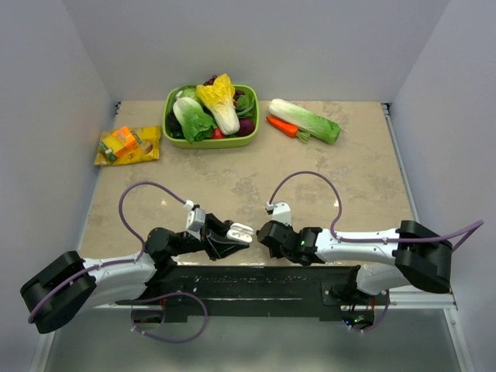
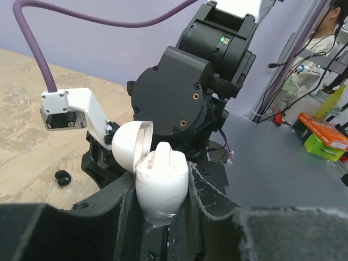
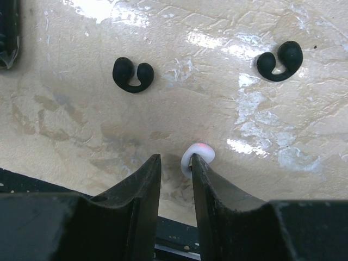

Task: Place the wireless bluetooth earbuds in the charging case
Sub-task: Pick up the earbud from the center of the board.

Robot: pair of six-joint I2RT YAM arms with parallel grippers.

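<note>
Left pincer (image 2: pixel 161 197) is clamped on the white charging case (image 2: pixel 161 176), whose lid stands open. Right pincer (image 3: pixel 174 171) is slightly parted and holds nothing, above the counter (image 3: pixel 179 109) near its front edge. Beyond it lie two black earbuds (image 3: pixel 133 74), well apart, with bare counter between them.

Plain pale lavender walls (image 1: pixel 263 39) enclosed three sides of the beige mottled stone-look tabletop (image 1: pixel 356 178), whose glossy surface caught white glare.
</note>
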